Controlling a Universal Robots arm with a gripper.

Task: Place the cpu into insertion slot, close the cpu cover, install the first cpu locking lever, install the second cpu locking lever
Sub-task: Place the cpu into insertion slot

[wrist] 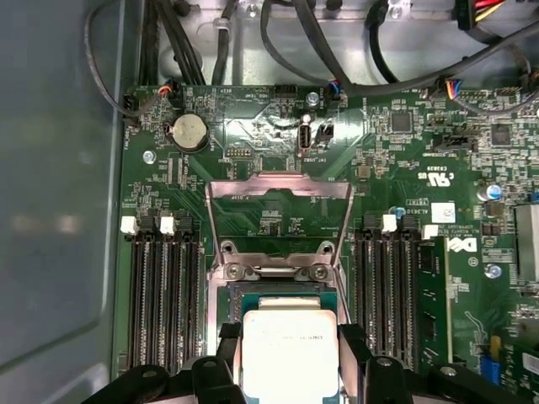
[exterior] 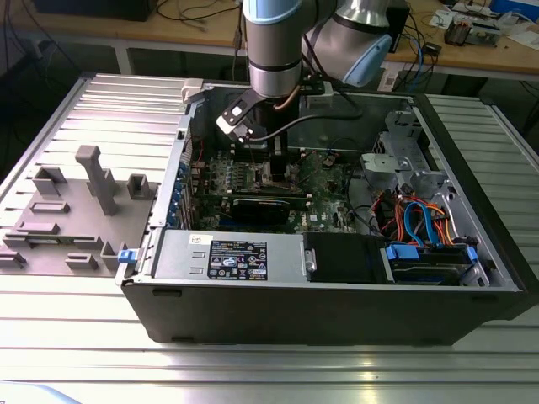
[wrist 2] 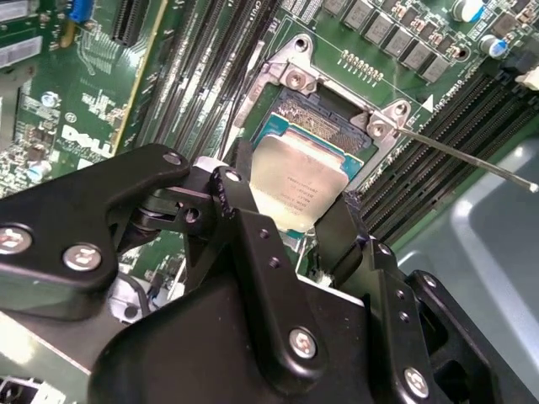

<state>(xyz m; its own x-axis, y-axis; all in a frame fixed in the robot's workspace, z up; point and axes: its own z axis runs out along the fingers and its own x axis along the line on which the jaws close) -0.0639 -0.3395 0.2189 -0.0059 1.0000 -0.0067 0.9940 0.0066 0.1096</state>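
My gripper (wrist 2: 286,210) (wrist: 289,341) is shut on the cpu (wrist 2: 295,185) (wrist: 289,358), a flat square chip with a dull silver top, with one black finger against each of two opposite edges. The chip hangs level just over the insertion slot (wrist 2: 327,126) (wrist: 278,291), a dark recess with a silvery rim in the green board. The cpu cover (wrist: 278,187), a thin silvery frame, stands swung open past the slot's far hinge. A thin wire locking lever (wrist 2: 472,156) sticks out to one side. In the exterior view the gripper (exterior: 274,164) reaches down into the open computer case.
Long black memory slots (wrist: 164,303) (wrist: 387,295) flank the socket on both sides. Cable bundles (wrist: 295,42) run along the board's far edge. The case holds a black card (exterior: 265,206), a power supply (exterior: 227,257) and a drive bay (exterior: 425,261). A grey fixture plate (exterior: 67,210) lies at the exterior view's left.
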